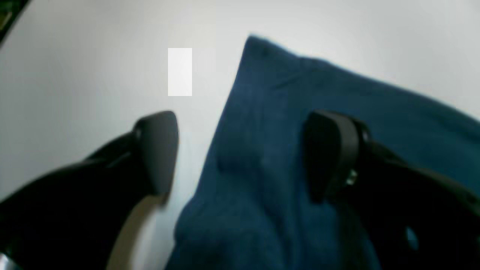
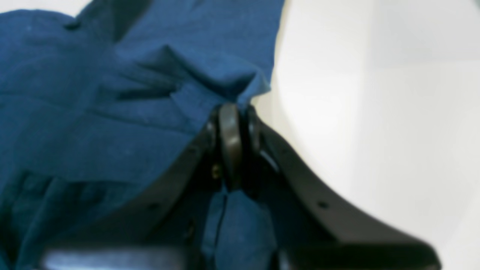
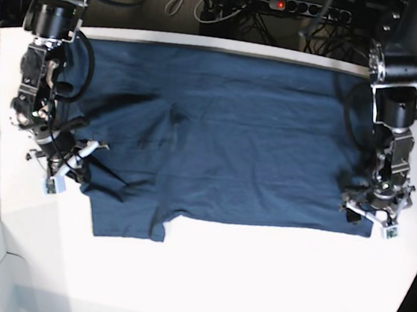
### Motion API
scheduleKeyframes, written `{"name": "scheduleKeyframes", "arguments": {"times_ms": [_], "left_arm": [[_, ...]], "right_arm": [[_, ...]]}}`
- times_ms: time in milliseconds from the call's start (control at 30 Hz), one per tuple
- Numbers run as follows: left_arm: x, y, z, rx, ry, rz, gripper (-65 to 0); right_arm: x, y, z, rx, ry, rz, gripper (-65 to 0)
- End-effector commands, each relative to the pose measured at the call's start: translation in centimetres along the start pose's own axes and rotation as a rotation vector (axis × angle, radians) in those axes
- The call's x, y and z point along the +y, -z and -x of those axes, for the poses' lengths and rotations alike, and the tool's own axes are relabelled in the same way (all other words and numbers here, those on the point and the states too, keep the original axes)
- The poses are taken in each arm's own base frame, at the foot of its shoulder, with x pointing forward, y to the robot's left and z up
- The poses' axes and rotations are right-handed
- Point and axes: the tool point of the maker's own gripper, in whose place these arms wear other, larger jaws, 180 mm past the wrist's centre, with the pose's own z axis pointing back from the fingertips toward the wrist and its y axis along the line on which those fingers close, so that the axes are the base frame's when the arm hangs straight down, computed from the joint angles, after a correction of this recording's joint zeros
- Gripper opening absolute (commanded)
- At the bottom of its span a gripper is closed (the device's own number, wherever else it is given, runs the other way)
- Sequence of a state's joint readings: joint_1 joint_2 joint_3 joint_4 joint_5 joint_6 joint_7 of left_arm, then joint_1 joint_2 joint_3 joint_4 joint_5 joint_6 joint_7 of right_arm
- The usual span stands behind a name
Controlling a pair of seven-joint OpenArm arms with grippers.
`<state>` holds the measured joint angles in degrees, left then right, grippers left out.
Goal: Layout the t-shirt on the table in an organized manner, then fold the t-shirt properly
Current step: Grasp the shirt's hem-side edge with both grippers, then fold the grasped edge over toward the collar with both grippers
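Layout step: dark navy-blue cloth t-shirt point(image 3: 218, 134) spread on matte white table point(image 3: 217, 277). Left gripper point(image 1: 240, 153) jaws apart, empty; right gripper point(image 2: 234, 112) pinches its edge. Next: grasp the cloth with the left gripper.

Left end effector point(image 1: 240, 153) hangs with jaws spread wide; right end effector point(image 2: 234, 112) is clamped tight.

Two black segmented arms with silver-grey cylindrical joints, looping black cables, left hand point(image 1: 240, 153) with matte black paddle-shaped fingers point(image 1: 159, 150) and a small metal screw, right hand point(image 2: 234, 112) with glossy black rounded pads, curved perforated black brackets
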<state>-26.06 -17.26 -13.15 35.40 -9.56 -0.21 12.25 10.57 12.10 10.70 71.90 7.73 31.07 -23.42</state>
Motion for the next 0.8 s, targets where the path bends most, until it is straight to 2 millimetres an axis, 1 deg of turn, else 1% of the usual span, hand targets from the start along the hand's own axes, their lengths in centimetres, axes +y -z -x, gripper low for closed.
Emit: {"name": "scheduleKeyframes", "arguments": {"times_ms": [0,67,100,133,167,233,333,467,500,567,600,667,700,767], "left_arm": [[0.4,0.3,-2.2,-0.030,0.000,-0.011,-13.2],[0.0,0.5,-1.7,-0.011,0.007,0.004,-13.4],[-1.0,0.5,-1.4,-0.002,0.034,0.049,-14.1],[-2.3,0.5,-1.0,0.007,0.067,0.106,-16.7],[-3.4,0.4,-0.5,0.018,0.094,0.154,-20.7],[-4.7,0.2,-0.2,0.024,0.125,0.216,-33.1],[-5.0,0.1,-0.1,0.020,0.123,0.227,-49.3],[-5.0,0.0,-1.0,-0.047,0.113,0.231,-65.0],[-4.9,-0.1,-0.7,-0.049,0.115,0.232,-65.0],[-5.0,-0.5,-1.1,-0.071,0.124,0.237,-64.2],[-5.2,-0.8,-2.0,-0.103,0.132,0.243,-64.8],[-5.5,-1.7,-3.0,-0.149,0.151,0.255,-65.0],[-5.9,-2.3,-3.8,-0.181,0.158,0.265,-65.0],[-6.2,-3.6,-4.7,-0.233,0.174,0.279,-64.9]], "right_arm": [[-0.6,-0.2,-2.2,-0.061,-0.018,0.004,-64.7],[-0.7,-0.3,-2.2,-0.060,-0.019,0.005,-64.7],[-0.7,-0.3,-2.2,-0.060,-0.019,0.005,-64.7],[-0.7,-0.3,-2.2,-0.061,-0.018,0.006,-64.7],[-0.7,-0.3,-2.2,-0.061,-0.018,0.006,-64.7],[-0.7,-0.3,-2.2,-0.061,-0.018,0.006,-64.7],[-0.7,-0.3,-2.2,-0.061,-0.018,0.006,-64.7],[-0.7,-0.3,-2.2,-0.061,-0.018,0.006,-64.7],[-0.7,-0.3,-2.3,-0.063,-0.020,0.006,-64.7],[-0.8,-0.3,-2.5,-0.068,-0.021,0.008,-64.8],[-0.8,-0.3,-2.5,-0.068,-0.021,0.008,-64.9],[-0.6,-0.4,-2.8,-0.078,-0.023,0.005,-65.0],[-0.6,-0.5,-3.3,-0.091,-0.028,0.007,-65.0],[-0.5,-0.8,-4.1,-0.110,-0.041,0.009,-65.0]]}}
